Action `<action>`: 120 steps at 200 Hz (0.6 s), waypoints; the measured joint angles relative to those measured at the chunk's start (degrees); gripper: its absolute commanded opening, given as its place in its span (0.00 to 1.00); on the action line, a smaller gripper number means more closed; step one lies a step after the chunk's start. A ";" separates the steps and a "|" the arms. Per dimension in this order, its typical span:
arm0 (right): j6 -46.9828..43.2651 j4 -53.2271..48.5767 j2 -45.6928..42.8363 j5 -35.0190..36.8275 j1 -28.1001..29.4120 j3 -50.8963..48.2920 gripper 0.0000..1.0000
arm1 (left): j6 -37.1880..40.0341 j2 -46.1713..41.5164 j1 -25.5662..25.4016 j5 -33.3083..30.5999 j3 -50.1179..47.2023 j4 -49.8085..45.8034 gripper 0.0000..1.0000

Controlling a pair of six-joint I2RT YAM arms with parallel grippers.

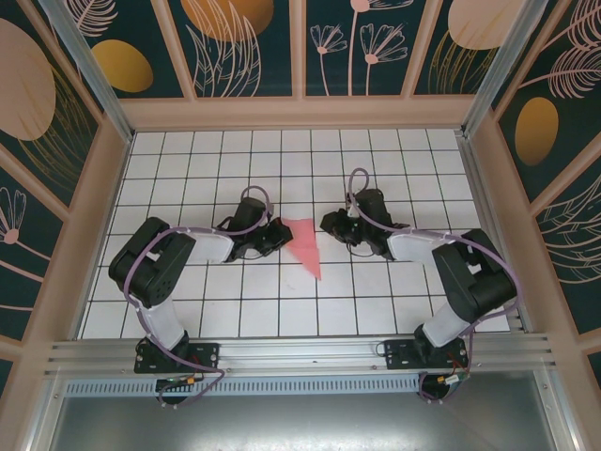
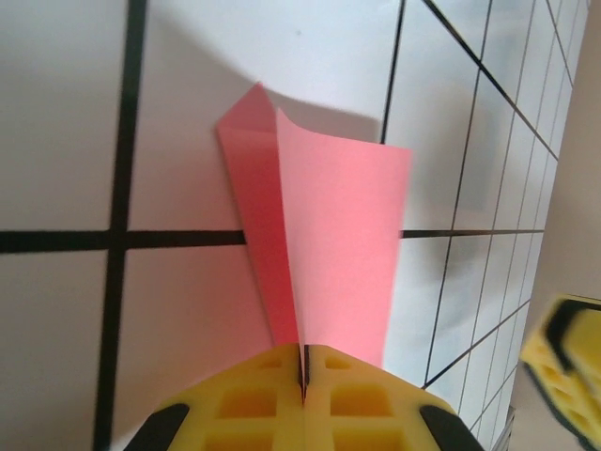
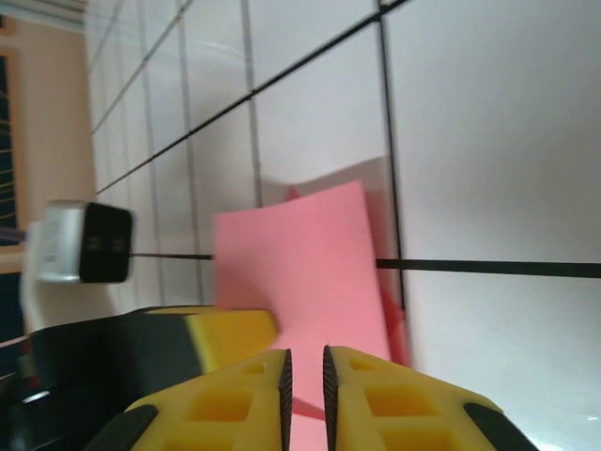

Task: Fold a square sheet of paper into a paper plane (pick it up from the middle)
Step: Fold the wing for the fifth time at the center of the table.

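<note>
Left tool is clamped shut on the paper plane, which lies on the surface just right of it; the plane's long axis runs crosswise to that tool, nose toward the arm bases; right tool, a slit apart, sits opposite.

The left arm reaches from its base toward the middle of the table, elbow bent outward. The left gripper has its yellow fingers pressed together on an edge of the pink paper. The right arm mirrors it. The right gripper sits low, its fingers a narrow slit apart.
</note>
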 measured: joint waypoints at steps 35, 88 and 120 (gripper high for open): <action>1.01 2.51 1.36 -2.01 3.21 -0.74 0.14 | -0.70 -2.27 0.00 -1.44 -2.16 0.11 0.06; 1.90 3.80 3.67 -3.56 7.26 -1.03 0.13 | -1.11 -2.82 0.00 -2.25 -2.38 1.38 0.07; 1.90 3.96 5.27 -3.30 7.34 -1.11 0.13 | -1.11 -2.82 0.00 -2.25 -2.38 1.60 0.08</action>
